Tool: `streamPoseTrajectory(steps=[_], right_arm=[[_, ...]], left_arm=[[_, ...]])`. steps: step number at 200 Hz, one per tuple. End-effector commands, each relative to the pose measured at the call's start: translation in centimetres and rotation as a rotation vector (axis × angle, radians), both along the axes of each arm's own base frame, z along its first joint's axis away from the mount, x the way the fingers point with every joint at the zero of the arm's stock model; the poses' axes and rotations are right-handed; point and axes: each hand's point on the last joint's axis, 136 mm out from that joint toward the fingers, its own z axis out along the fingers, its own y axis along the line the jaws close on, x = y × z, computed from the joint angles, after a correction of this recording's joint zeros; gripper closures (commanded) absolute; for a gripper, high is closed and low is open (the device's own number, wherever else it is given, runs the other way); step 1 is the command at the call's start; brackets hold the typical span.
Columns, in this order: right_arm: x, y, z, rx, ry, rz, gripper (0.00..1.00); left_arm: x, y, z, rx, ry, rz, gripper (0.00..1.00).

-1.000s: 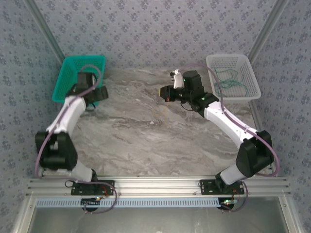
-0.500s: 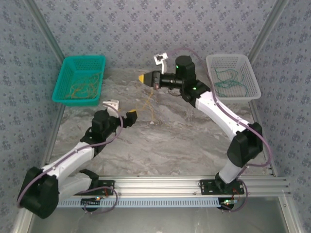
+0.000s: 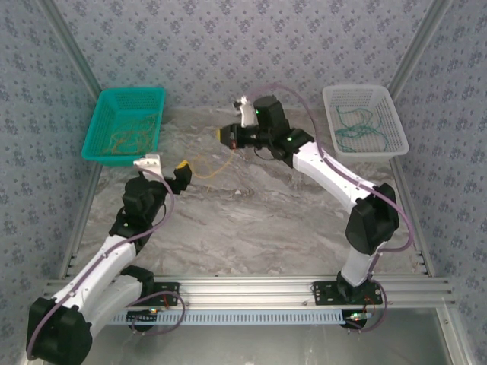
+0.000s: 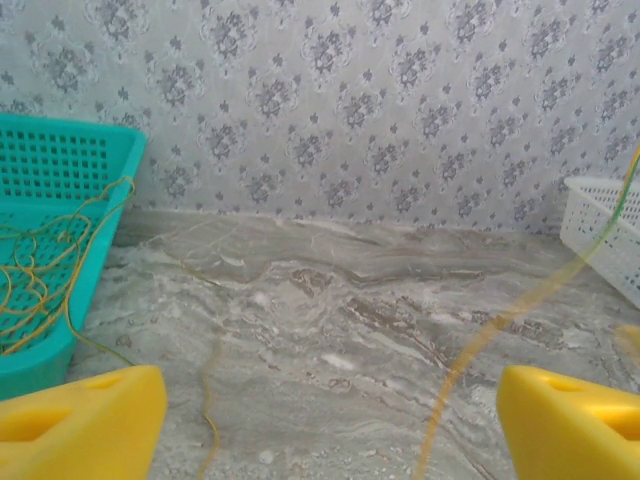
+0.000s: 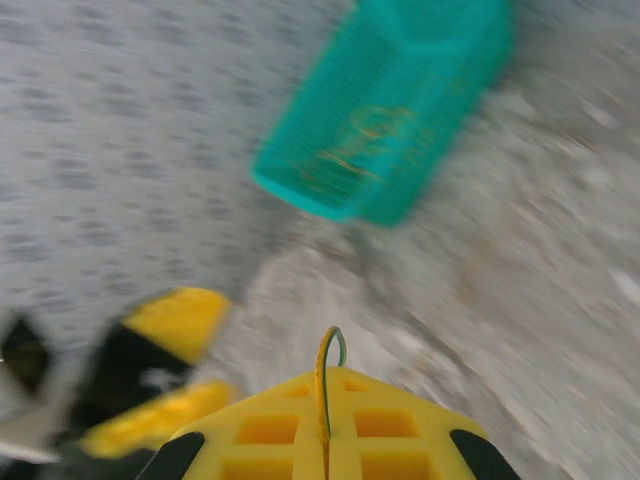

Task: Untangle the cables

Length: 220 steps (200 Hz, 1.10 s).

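Marble table point(image 3: 251, 220) bears two baskets point(image 3: 131, 91) point(image 3: 358, 90); right pincer point(image 3: 223, 135) grips one orange cable point(image 5: 322, 385).

Bright, even light; right wrist view heavily motion-blurred.

No legible text, label, brand or number is being displayed on the teal basket point(image 3: 131, 91), the white basket point(image 3: 356, 89) or the wallpaper point(image 3: 228, 46) (floral ornament only).

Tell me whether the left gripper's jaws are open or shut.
Open. In the left wrist view, the left gripper has its yellow fingers far apart, with the marble table visible between them.
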Motion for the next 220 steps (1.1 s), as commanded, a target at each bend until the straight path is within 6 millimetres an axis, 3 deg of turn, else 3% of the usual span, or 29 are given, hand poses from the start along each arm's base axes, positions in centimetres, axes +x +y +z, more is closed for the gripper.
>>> streamPoseTrajectory(steps=[1,23,61,83,133,166,179,194,220], right_arm=[[0.9,-3.8,-2.6,-0.117,0.031,-0.148,1.0],[0.8,-5.7,-2.9,-0.17,0.018,-0.196,1.0],[-0.4,-7.5,0.3,-0.196,-0.059,-0.205,1.0],[-1.8,-8.6,3.1,-0.177,-0.12,-0.202,1.0],[-5.6,-10.2,6.0,-0.159,-0.128,-0.158,1.0],[-8.5,-11.9,9.4,-0.124,-0.169,-0.173,1.0],[-8.9,-12.2,9.5,-0.137,-0.159,-0.176,1.0],[-7.8,-11.7,8.7,-0.15,-0.158,-0.181,1.0],[-3.9,-8.8,4.3,-0.213,-0.081,-0.138,1.0]], left_arm=[[-0.3,-0.4,0.8,-0.008,-0.007,-0.031,0.2],[-0.2,-0.7,1.2,-0.033,-0.018,-0.048,0.21],[0.7,-2.2,1.8,-0.076,0.002,-0.11,0.22],[1.1,-2.3,2.2,-0.086,0.004,-0.109,0.22],[1.7,-1.1,2.8,-0.088,-0.001,-0.033,0.21],[1.9,-1.1,2.4,-0.108,0.008,-0.032,0.21],[2.0,-1.2,2.1,-0.109,0.015,-0.032,0.21],[2.4,-1.3,1.6,-0.104,0.03,-0.028,0.21],[2.9,-2.1,1.5,-0.112,0.054,-0.06,0.21]])
